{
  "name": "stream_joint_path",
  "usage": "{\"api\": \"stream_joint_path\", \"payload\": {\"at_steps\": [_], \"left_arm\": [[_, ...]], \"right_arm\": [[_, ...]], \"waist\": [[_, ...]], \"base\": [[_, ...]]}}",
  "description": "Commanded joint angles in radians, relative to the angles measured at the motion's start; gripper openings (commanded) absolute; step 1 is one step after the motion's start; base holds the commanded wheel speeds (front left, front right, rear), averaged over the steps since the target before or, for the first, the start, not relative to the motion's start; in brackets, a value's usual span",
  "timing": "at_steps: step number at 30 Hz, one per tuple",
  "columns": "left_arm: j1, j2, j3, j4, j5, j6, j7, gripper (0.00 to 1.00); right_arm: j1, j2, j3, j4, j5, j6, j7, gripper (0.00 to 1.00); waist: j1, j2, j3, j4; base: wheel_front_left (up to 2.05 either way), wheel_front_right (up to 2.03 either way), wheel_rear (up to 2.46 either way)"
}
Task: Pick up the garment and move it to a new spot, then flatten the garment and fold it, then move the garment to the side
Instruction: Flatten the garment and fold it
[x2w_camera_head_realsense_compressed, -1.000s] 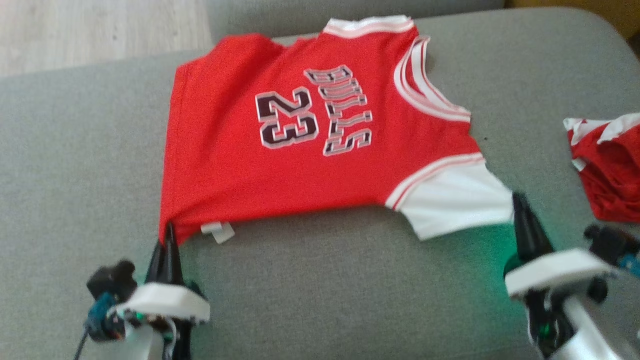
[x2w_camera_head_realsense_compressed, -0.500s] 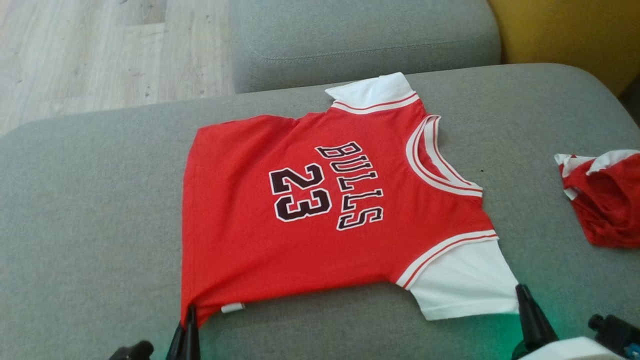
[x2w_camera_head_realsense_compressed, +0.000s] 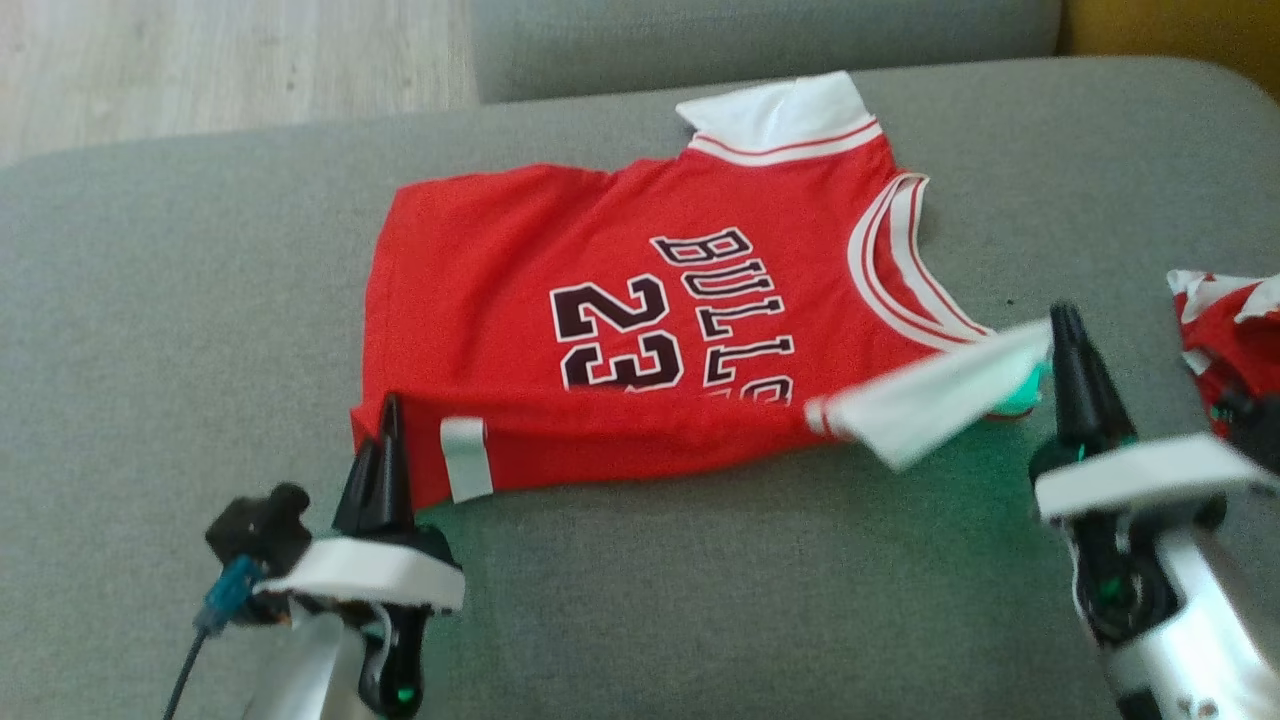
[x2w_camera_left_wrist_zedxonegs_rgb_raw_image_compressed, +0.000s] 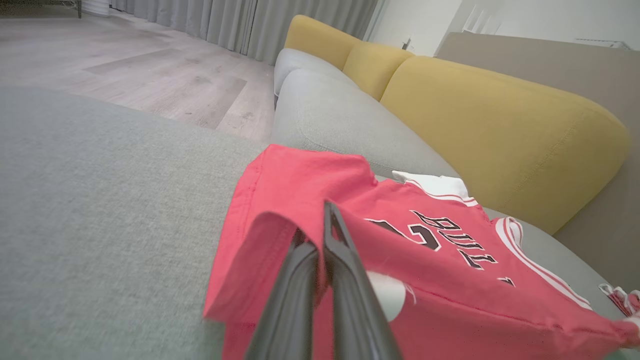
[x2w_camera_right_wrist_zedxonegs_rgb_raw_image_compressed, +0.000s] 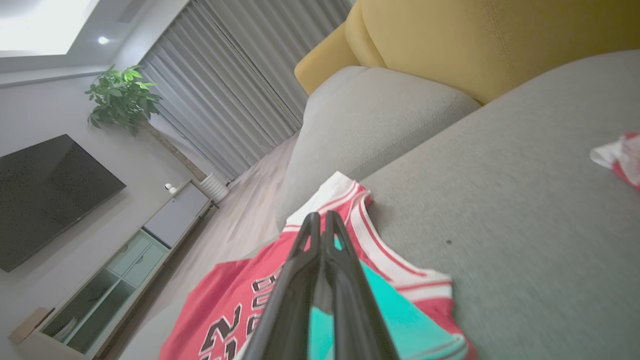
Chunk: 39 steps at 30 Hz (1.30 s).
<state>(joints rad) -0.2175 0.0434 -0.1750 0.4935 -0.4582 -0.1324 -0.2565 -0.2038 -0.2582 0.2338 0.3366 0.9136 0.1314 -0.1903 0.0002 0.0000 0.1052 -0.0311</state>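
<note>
The garment (x2w_camera_head_realsense_compressed: 620, 250) is a red jersey printed "BULLS 23" with white sleeves, spread on a grey cushion (x2w_camera_head_realsense_compressed: 150, 300). My left gripper (x2w_camera_head_realsense_compressed: 388, 415) is shut on its near-left hem corner, which is raised and turned over so a white label (x2w_camera_head_realsense_compressed: 465, 458) faces up. In the left wrist view the red cloth (x2w_camera_left_wrist_zedxonegs_rgb_raw_image_compressed: 450, 280) wraps around the closed left gripper (x2w_camera_left_wrist_zedxonegs_rgb_raw_image_compressed: 320, 225). My right gripper (x2w_camera_head_realsense_compressed: 1062, 325) is shut on the near white sleeve (x2w_camera_head_realsense_compressed: 930, 400), lifted off the cushion. The right wrist view shows the right gripper (x2w_camera_right_wrist_zedxonegs_rgb_raw_image_compressed: 320, 217) closed over the jersey (x2w_camera_right_wrist_zedxonegs_rgb_raw_image_compressed: 225, 295).
A second crumpled red and white cloth (x2w_camera_head_realsense_compressed: 1230, 320) lies at the cushion's right edge. A grey seat (x2w_camera_head_realsense_compressed: 760, 40) and a yellow backrest (x2w_camera_left_wrist_zedxonegs_rgb_raw_image_compressed: 500, 125) stand behind. Wooden floor (x2w_camera_head_realsense_compressed: 200, 60) lies beyond the far left edge.
The head camera has shifted. Both grippers have lifted the jersey's near edge and carried it toward the far side; the hem is turned over and the white sleeve hangs raised.
</note>
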Motion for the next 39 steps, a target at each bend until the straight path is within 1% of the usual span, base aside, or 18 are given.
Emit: {"api": "stream_joint_path", "payload": {"at_steps": [1, 2, 3, 8, 14, 15, 16, 17, 18, 19, 21, 22, 25, 30, 33, 35, 39], "left_arm": [[-0.048, 0.007, 0.023, -0.01, -0.005, 0.002, -0.005, 0.0], [-0.083, 0.007, 0.026, 0.017, -0.002, 0.002, -0.005, 0.0], [-0.083, 0.007, 0.026, 0.017, -0.002, 0.002, -0.005, 0.0], [-0.161, 0.007, 0.047, 0.082, 0.012, 0.002, -0.005, 0.0], [-0.228, 0.007, 0.033, 0.124, 0.037, 0.002, -0.005, 0.0], [-0.236, 0.007, 0.031, 0.129, 0.037, 0.002, -0.005, 0.0], [-0.242, 0.007, 0.034, 0.136, 0.042, 0.002, -0.005, 0.0], [-0.247, 0.007, 0.041, 0.139, 0.05, 0.006, -0.005, 0.11], [-0.25, 0.007, 0.05, 0.138, 0.059, 0.014, -0.005, 0.47], [-0.25, 0.007, 0.06, 0.136, 0.068, 0.024, -0.005, 1.0], [-0.238, 0.007, 0.076, 0.12, 0.106, 0.05, -0.005, 1.0], [-0.227, 0.007, 0.084, 0.111, 0.126, 0.062, -0.005, 1.0], [-0.183, 0.007, 0.1, 0.074, 0.187, 0.098, -0.005, 1.0], [-0.09, 0.007, 0.08, 0.007, 0.257, 0.133, -0.005, 1.0], [-0.037, 0.007, 0.071, -0.028, 0.265, 0.151, -0.005, 1.0], [-0.002, 0.007, 0.061, -0.045, 0.269, 0.157, -0.005, 1.0], [0.062, 0.007, 0.048, -0.067, 0.286, 0.167, -0.005, 1.0]], "right_arm": [[-0.05, 0.001, 0.005, -0.012, -0.009, -0.001, 0.005, 0.0], [-0.102, 0.014, 0.007, 0.021, -0.013, -0.001, 0.015, 0.0], [-0.102, 0.014, 0.007, 0.021, -0.013, -0.001, 0.015, 0.0], [-0.229, 0.032, 0.009, 0.135, -0.046, -0.001, 0.007, 0.0], [-0.362, 0.047, 0.029, 0.272, -0.088, -0.001, -0.017, 0.0], [-0.378, 0.049, 0.03, 0.295, -0.092, -0.001, -0.022, 0.29], [-0.392, 0.049, 0.031, 0.322, -0.099, -0.001, -0.027, 0.89], [-0.404, 0.049, 0.034, 0.343, -0.109, -0.001, -0.034, 1.0], [-0.415, 0.046, 0.035, 0.363, -0.127, -0.001, -0.045, 1.0], [-0.424, 0.042, 0.04, 0.379, -0.151, -0.001, -0.053, 1.0], [-0.429, 0.035, 0.033, 0.408, -0.21, -0.001, -0.067, 1.0], [-0.429, 0.027, 0.032, 0.411, -0.26, -0.001, -0.069, 1.0], [-0.393, 0.032, -0.057, 0.357, -0.408, -0.001, -0.071, 1.0], [-0.257, 0.099, -0.152, 0.259, -0.623, -0.001, -0.071, 1.0], [-0.172, 0.136, -0.184, 0.21, -0.701, -0.001, -0.071, 1.0], [-0.124, 0.155, -0.206, 0.205, -0.723, -0.001, -0.071, 1.0], [-0.055, 0.178, -0.214, 0.206, -0.76, -0.001, -0.071, 1.0]], "waist": [[-0.0002, 0.0, 0.028, 0.002], [-0.0002, 0.0, 0.049, 0.003], [-0.0002, 0.0, 0.049, 0.003], [-0.0002, 0.0, 0.1, 0.011], [-0.0002, 0.0, 0.142, 0.027], [-0.0002, 0.0, 0.144, 0.029], [-0.0002, 0.0, 0.146, 0.031], [-0.0002, 0.0, 0.147, 0.033], [-0.0002, 0.0, 0.147, 0.034], [-0.0002, 0.0, 0.146, 0.034], [-0.0002, 0.0, 0.138, 0.035], [-0.0002, 0.0, 0.134, 0.035], [-0.0002, 0.0, 0.117, 0.033], [-0.0002, 0.0, 0.072, 0.036], [-0.0002, 0.0, 0.042, 0.041], [-0.0002, 0.0, 0.019, 0.044], [-0.0002, 0.0, -0.024, 0.051]], "base": [[0.0, 0.0, 0.0], [0.0, 0.0, 0.0], [0.0, 0.0, 0.0], [0.0, 0.0, 0.0], [0.0, 0.0, 0.0], [0.0, 0.0, 0.0], [0.0, 0.0, 0.0], [0.0, 0.0, 0.0], [0.0, 0.0, 0.0], [0.0, 0.0, 0.0], [0.0, 0.0, 0.0], [0.0, 0.0, 0.0], [0.0, 0.0, 0.0], [0.0, 0.0, 0.0], [0.0, 0.0, 0.0], [0.0, 0.0, 0.0], [0.0, 0.0, 0.0]]}}
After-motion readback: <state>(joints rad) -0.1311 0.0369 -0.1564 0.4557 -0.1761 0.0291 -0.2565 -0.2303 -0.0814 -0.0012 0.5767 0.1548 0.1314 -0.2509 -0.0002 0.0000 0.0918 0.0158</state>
